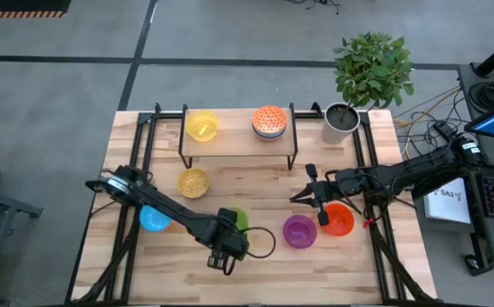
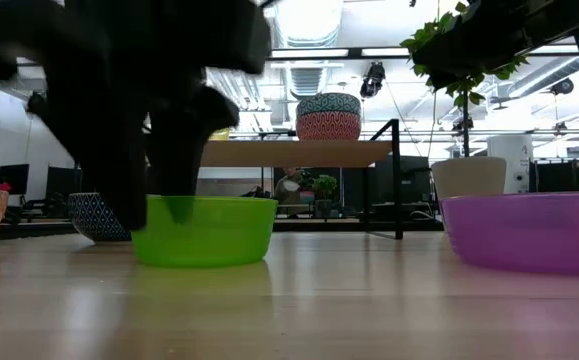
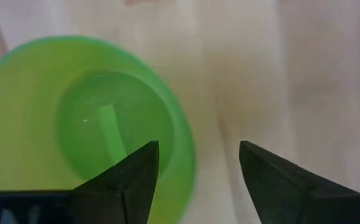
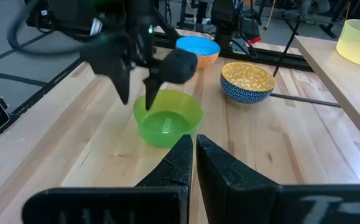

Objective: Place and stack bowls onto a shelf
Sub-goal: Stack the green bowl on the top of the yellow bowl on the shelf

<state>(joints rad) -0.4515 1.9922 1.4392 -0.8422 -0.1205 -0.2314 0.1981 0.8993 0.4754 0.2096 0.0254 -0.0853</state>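
Note:
The green bowl (image 1: 241,220) stands upright on the table near its middle. My left gripper (image 3: 198,146) points down over it, open. One finger (image 3: 143,163) hangs inside the bowl and the other (image 3: 257,165) outside, with the rim (image 3: 189,165) between them; I see no touch. My right gripper (image 1: 302,198) hovers shut and holds nothing, right of the shelf's near legs. The shelf (image 1: 234,147) at the far side carries a yellow bowl (image 1: 201,126) and a patterned stack (image 1: 269,121).
On the table stand a gold-speckled bowl (image 1: 194,182), a light blue bowl (image 1: 154,219), a purple bowl (image 1: 299,230) and an orange-red bowl (image 1: 338,219). A grey plant pot (image 1: 340,122) stands at the far right corner. Bare wood lies along the near edge.

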